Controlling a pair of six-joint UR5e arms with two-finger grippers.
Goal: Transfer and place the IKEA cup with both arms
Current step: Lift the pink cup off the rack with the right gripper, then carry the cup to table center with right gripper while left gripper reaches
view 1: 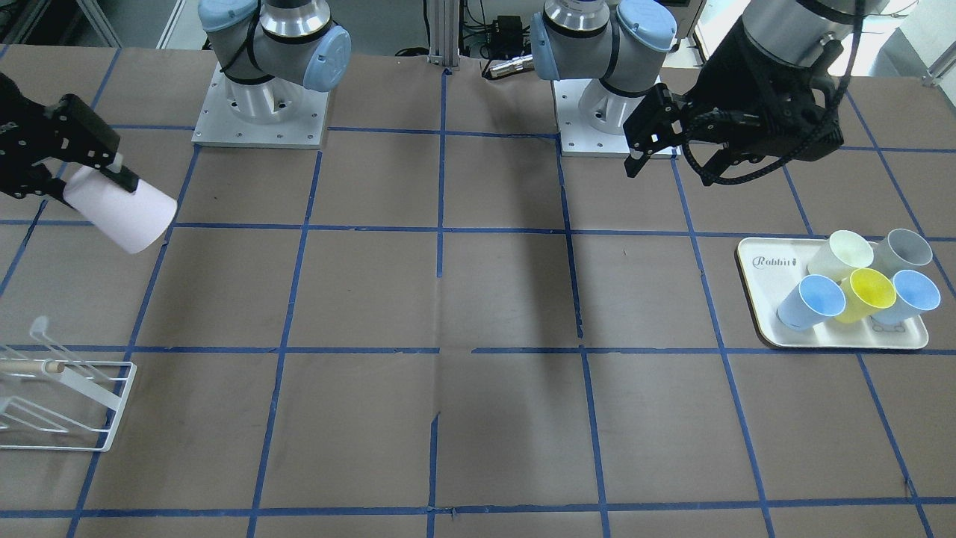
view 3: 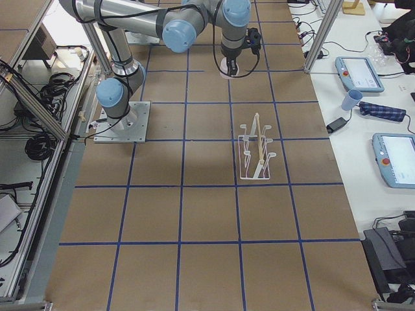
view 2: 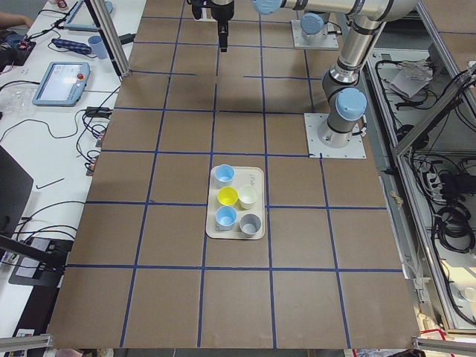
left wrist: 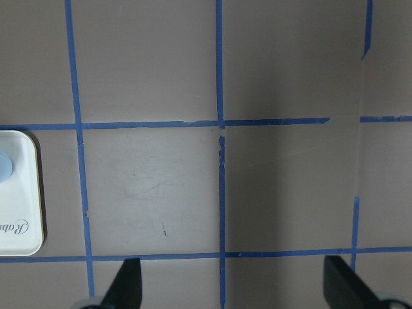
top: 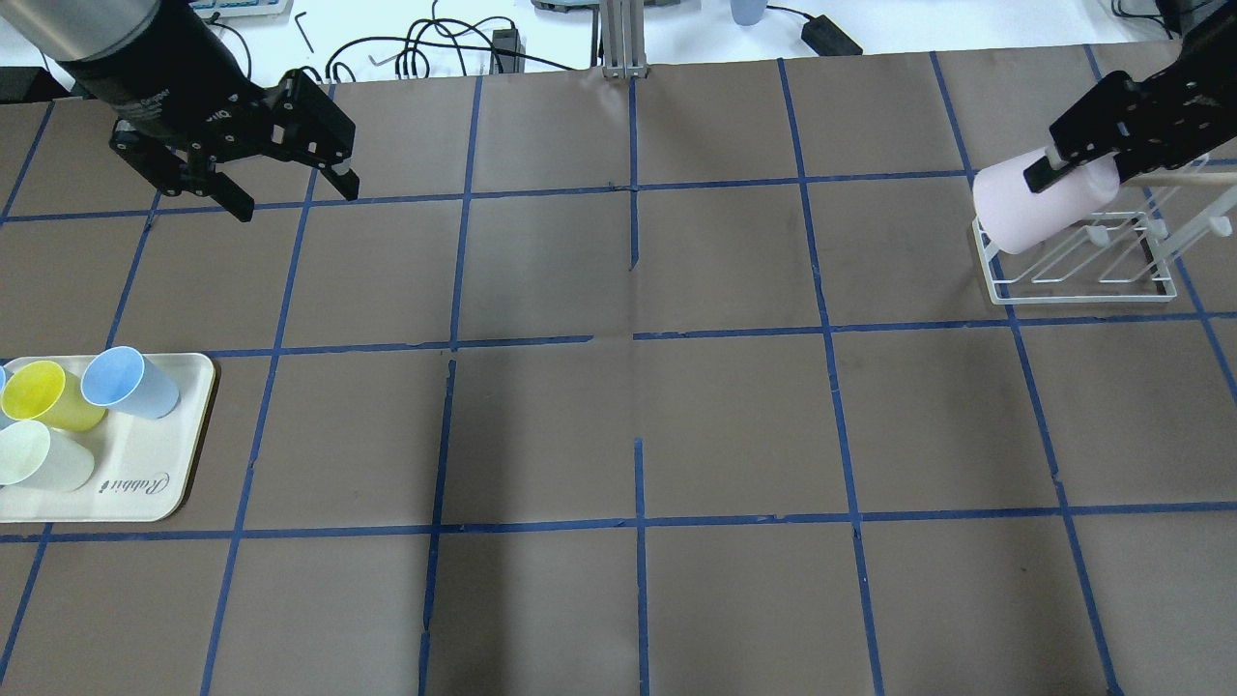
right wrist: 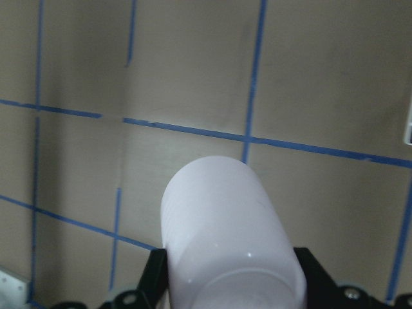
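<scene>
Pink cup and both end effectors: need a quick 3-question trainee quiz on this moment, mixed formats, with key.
1. Count: how many cups stand on the white tray?
2. True or false: the left end effector is shut on a cup.
3. Pick one: the pink cup is A) upright on the table, B) held tilted in the air by the right end effector, C) hung on the wire rack.

Key: 1) five. 2) false; it is open and empty. 3) B.
</scene>
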